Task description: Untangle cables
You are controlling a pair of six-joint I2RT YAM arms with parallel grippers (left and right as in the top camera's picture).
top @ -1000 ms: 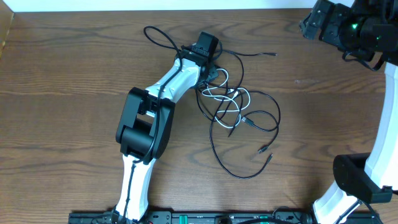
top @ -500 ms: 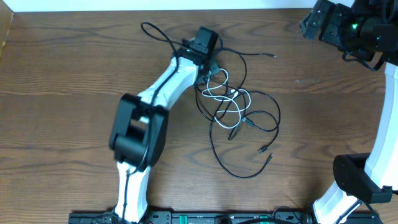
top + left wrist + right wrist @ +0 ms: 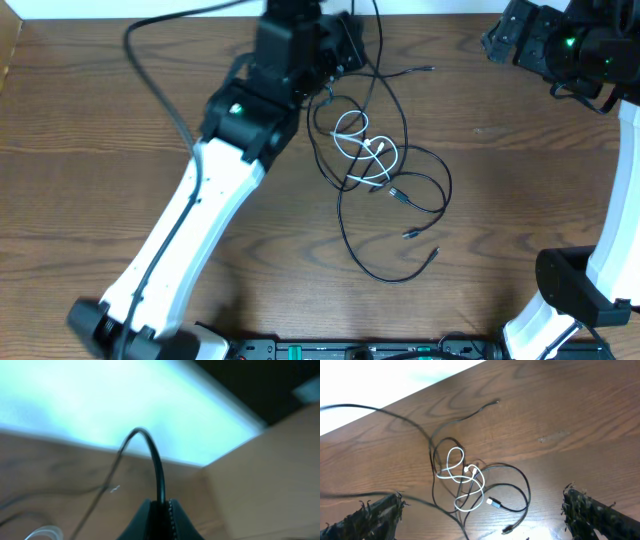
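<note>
- The left gripper [image 3: 162,506] is closed tight on one black cable [image 3: 158,467], which arches up out of the jaws and drops away to one side in the wrist view.
- The right gripper [image 3: 482,517] is held wide apart and empty, high above the table [image 3: 520,200] and well apart from the heap.
- The remaining cables lie on the table beneath the left claw, on the side towards its arm's base. The white cable [image 3: 365,150] is coiled in small loops there, and the black loops [image 3: 425,190] are threaded around and through it.
- The cords are judged to be light, thin and limp. No shape is kept, so a hard pull is likely to drag neighbouring loops along and tighten the crossings.
- The smooth jacket is judged likely to slip through a loose pinch, so a firm closure is called for.
- A hold is best taken on a free run outside the knot or close to the plug ends [image 3: 410,233], which lie loose beyond the heap on the side away from the left claw.
</note>
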